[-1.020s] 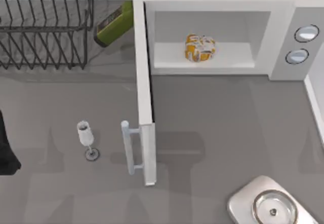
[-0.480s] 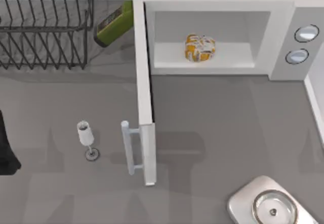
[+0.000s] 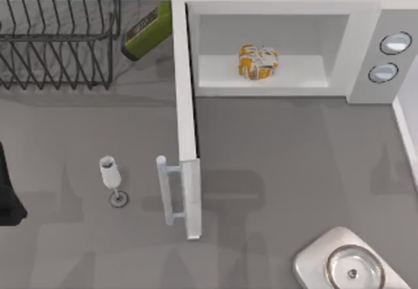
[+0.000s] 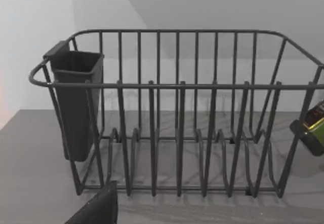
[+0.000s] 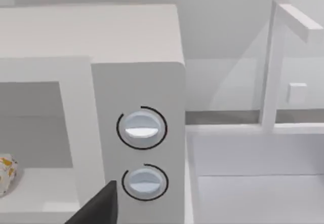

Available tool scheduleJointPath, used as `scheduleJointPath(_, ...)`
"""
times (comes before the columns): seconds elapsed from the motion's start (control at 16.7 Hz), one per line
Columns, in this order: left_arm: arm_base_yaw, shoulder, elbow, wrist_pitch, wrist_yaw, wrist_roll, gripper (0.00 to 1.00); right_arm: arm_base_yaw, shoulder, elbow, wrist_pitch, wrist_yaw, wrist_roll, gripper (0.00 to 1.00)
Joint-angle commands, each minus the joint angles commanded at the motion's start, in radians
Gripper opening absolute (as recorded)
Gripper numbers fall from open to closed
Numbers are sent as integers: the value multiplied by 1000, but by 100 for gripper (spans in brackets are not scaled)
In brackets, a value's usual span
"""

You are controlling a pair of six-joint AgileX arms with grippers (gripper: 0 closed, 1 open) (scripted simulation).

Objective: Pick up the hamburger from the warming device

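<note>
The hamburger [image 3: 258, 62], a small lumpy yellow-orange and white item, lies on the floor of the warming device's cavity; its edge also shows in the right wrist view [image 5: 6, 176]. The warming device [image 3: 362, 21] is a white microwave at the back of the table, with two round knobs [image 5: 142, 127] on its grey panel. Its door [image 3: 185, 125] stands swung wide open toward the front, bar handle [image 3: 166, 191] facing left. My left arm [image 3: 6, 191] sits at the table's left edge. A dark bit of my right gripper [image 5: 98, 206] points at the knob panel, well short of it.
A wire dish rack [image 3: 59, 34] with a dark cup [image 4: 76, 102] stands at the back left, a green bottle [image 3: 147, 31] lying beside it. A wine glass [image 3: 111, 178] stands left of the door handle. A steel basin [image 3: 349, 266] sits front right. A white frame [image 5: 283, 82] rises right of the microwave.
A faint shadow on the table at the right has slid toward the microwave. The hamburger, door and left arm have not moved.
</note>
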Motion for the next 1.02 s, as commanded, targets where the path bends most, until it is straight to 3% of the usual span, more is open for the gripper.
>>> scheduleJointPath(1.02,0,0,0,0,0,0,100,394,1687,873,551,390,164,100)
